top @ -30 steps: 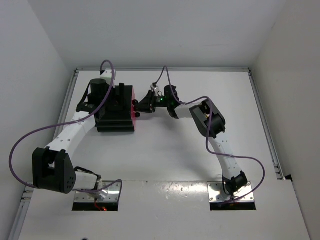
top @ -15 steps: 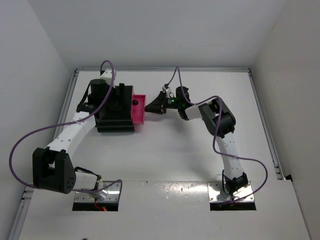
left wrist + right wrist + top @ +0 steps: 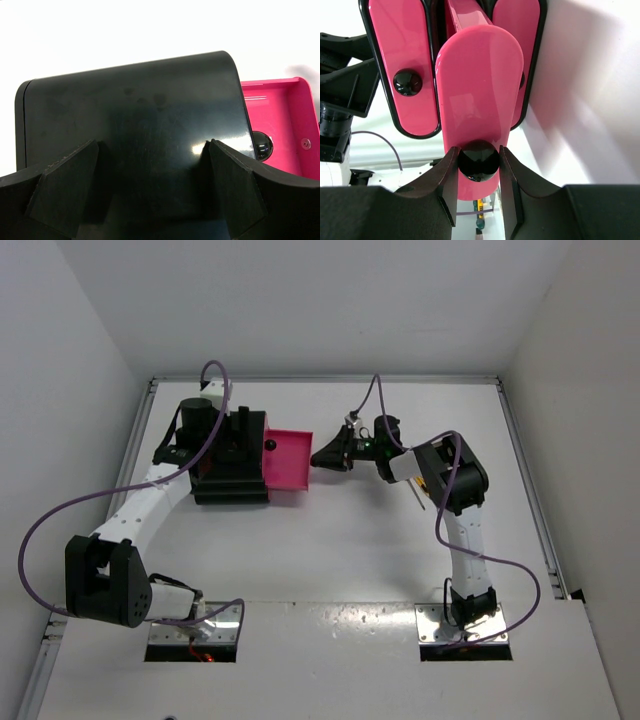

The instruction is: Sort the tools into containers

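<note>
Out comes the drawer (image 3: pixel 288 464)! A second ago it was flush in the cabinet (image 3: pixel 135 95); now its pink tray stands well clear to the right, and the right arm has swung back with it.

Far left, the left gripper (image 3: pixel 152 150) sits over the cabinet's top with its jaws spread as wide as they go. It looks to be steadying the box, though whether the pads press on it I cannot tell. Good thinking either way, because a light cabinet would slide along with a pulled drawer.

Next over, the open tray shows a bare pink floor from above, with no tool in it. Another drawer's round black knob peeks out just above its inner end.

Right of that, the right gripper (image 3: pixel 478 155) has its jaws part closed, pinched square on the knob (image 3: pixel 479 164) of the middle drawer. The two neighbouring drawer fronts sit shut behind.

Farther right, a thin yellowish sliver lies on the table beside the right forearm. That is probably one of the tools (image 3: pixel 420 486), but it is too small to name, and it is not the only one in sight.

To finish this pull well, I'd keep the draw straight along the drawer's line with the left arm holding firm. Stop short of the end so the tray doesn't drop free, then let go of the knob cleanly without nudging it back in.
</note>
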You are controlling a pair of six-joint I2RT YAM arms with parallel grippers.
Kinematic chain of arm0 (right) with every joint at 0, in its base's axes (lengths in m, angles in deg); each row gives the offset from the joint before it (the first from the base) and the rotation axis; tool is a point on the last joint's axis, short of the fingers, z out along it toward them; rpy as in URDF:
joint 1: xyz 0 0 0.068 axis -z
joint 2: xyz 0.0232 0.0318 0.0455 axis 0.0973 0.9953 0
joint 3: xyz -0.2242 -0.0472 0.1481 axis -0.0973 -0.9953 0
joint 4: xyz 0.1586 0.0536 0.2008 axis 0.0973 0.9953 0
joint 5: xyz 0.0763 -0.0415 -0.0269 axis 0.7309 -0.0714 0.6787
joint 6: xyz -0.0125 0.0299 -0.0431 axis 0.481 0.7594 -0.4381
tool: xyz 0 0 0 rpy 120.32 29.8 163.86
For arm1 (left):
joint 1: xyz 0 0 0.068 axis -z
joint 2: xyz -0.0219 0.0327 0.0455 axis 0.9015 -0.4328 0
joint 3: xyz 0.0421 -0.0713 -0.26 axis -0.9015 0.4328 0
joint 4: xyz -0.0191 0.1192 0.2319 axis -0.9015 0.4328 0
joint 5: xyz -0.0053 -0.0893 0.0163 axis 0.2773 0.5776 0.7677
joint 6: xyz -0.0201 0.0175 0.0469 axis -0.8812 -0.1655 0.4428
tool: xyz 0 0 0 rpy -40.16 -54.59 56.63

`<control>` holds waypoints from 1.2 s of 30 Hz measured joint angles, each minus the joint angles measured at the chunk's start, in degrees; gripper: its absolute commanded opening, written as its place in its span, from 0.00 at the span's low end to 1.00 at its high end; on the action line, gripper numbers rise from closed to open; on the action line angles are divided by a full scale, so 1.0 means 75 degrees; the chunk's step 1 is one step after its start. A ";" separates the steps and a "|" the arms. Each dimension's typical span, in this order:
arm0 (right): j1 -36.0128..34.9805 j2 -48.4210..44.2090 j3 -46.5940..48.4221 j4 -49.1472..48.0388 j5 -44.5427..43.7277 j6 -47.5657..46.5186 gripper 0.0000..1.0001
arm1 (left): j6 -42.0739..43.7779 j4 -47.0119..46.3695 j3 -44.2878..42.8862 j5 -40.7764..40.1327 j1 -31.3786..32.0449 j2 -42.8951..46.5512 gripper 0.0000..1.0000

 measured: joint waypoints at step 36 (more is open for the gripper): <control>0.0446 0.0184 -0.0015 0.0542 0.0050 -0.0667 0.64 | 0.0000 -0.0119 0.0058 0.0000 0.0003 0.0006 1.00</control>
